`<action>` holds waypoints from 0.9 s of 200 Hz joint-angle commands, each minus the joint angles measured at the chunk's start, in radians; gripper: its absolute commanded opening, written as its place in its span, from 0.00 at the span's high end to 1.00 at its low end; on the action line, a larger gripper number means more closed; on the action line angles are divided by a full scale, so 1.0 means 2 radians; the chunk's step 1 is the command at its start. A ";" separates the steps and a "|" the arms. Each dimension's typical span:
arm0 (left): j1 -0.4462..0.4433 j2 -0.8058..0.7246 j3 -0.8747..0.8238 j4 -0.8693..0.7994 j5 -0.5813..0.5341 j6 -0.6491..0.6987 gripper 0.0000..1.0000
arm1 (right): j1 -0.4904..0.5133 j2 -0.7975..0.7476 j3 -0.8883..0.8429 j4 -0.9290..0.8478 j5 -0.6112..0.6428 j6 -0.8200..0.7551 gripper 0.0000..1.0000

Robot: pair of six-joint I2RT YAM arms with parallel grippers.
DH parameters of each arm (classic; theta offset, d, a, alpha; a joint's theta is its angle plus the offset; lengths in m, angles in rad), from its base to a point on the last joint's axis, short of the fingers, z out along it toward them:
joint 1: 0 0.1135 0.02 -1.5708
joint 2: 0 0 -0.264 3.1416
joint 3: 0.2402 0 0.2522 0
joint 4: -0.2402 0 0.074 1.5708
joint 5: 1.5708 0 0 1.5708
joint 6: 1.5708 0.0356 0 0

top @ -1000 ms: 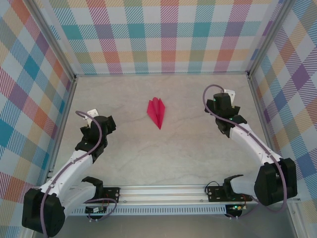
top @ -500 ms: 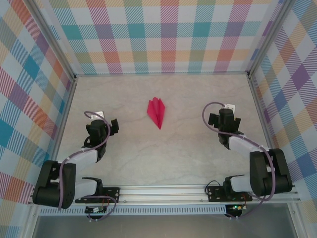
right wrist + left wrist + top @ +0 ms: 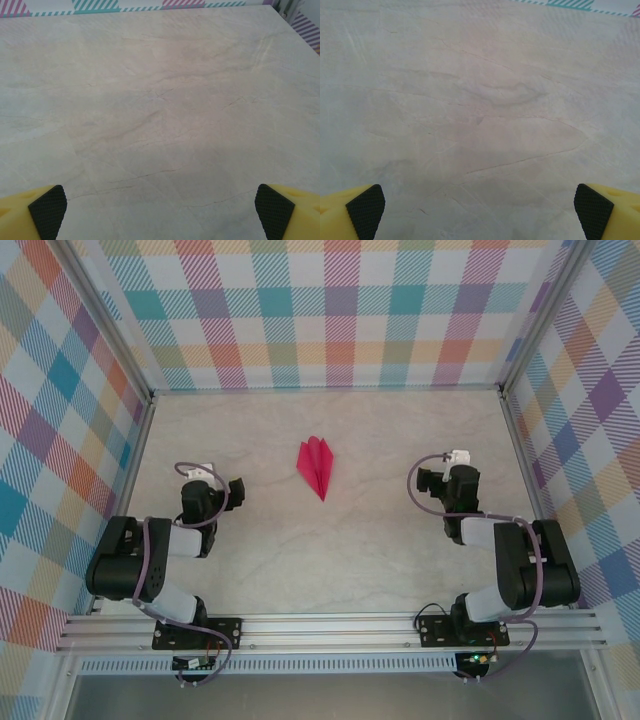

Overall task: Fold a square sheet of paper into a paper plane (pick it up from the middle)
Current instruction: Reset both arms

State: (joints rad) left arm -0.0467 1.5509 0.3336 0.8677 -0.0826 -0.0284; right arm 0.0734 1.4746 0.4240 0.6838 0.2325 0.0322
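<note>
One paper plane [image 3: 316, 466], a pink-red dart, lies flat on the pale marbled surface [image 3: 330, 550]. It sits between the two sets of jaws and a little beyond them, well apart from both, with its pointed tip turned back toward the arm bases. Two arms are folded low over the surface, one on each side. The left jaws stand wide apart: in the left wrist view their two black textured pads [image 3: 366, 210] sit at opposite lower corners, with bare surface between them and nothing held or touched. The right jaws are spread just as wide: their two pads [image 3: 47, 210] also frame bare surface and grip nothing. That makes four pads in all, each on a yellow finger.
</note>
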 commanded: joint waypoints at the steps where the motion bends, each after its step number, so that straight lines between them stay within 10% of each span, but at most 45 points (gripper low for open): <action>1: 0.009 0.005 0.010 0.034 0.007 0.005 0.00 | -0.007 0.012 -0.013 0.067 -0.039 -0.005 0.00; 180: -0.006 0.010 0.049 -0.036 0.021 0.032 0.00 | -0.016 0.026 -0.013 0.078 -0.051 -0.001 0.00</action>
State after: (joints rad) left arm -0.0517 1.5608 0.4084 0.8040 -0.0422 0.0196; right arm 0.0456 1.5246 0.4019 0.7937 0.1474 0.0326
